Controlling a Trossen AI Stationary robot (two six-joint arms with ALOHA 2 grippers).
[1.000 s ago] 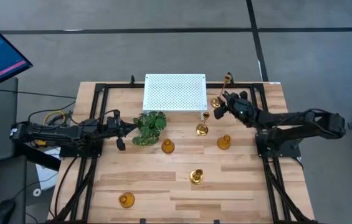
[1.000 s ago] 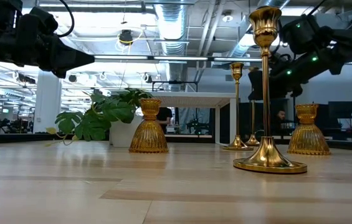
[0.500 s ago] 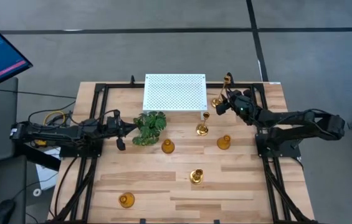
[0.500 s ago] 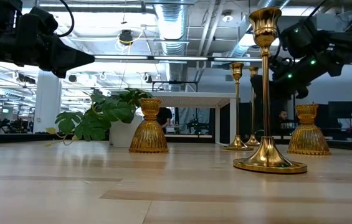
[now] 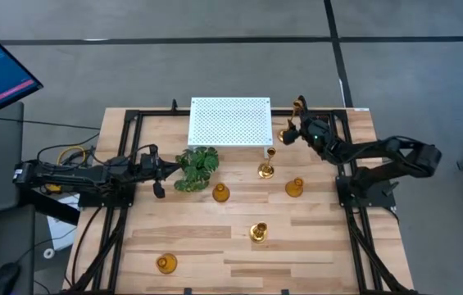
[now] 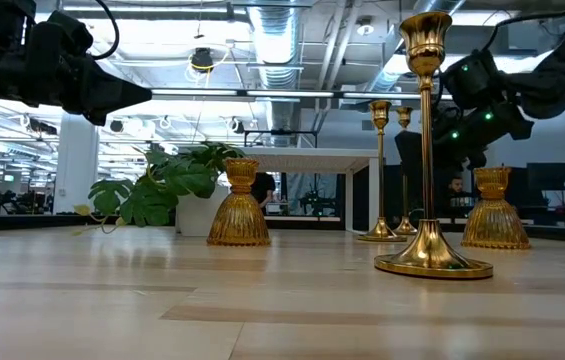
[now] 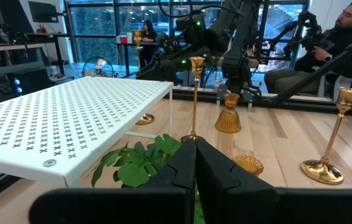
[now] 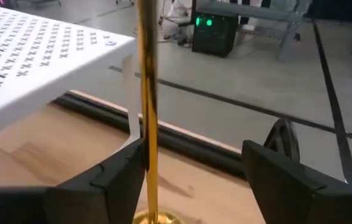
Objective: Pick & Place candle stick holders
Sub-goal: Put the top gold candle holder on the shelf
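Several gold candle stick holders stand on their bases on the wooden table: tall ones (image 5: 265, 169) (image 5: 258, 232) and short ones (image 5: 220, 193) (image 5: 294, 188) (image 5: 165, 263). Another tall holder (image 5: 299, 103) stands at the far right, beside the white platform. My right gripper (image 8: 194, 155) is open around that holder's thin stem (image 8: 147, 74), which runs close along one finger (image 8: 123, 174); the other finger stands well clear of it. My left gripper (image 7: 195, 163) is shut and holds nothing. It hovers at the table's left, next to the plant. My right gripper comes at the tall holder's stem (image 8: 149, 134) about level, slanting from the table's right, with its fingers across the stem. The stem runs right at one finger's inner edge, and I cannot tell whether they touch. The holder stands upright.
A white perforated platform (image 5: 229, 121) stands at the far middle, its corner leg close to my right gripper. A green leafy plant (image 5: 197, 167) sits in front of my left gripper. Black frame rails (image 5: 124, 164) run along both table sides. People show in the room beyond the table.
My right gripper has moved toward the table's far edge and a little down, closing in on the tall holder at the far right. No holder has moved.
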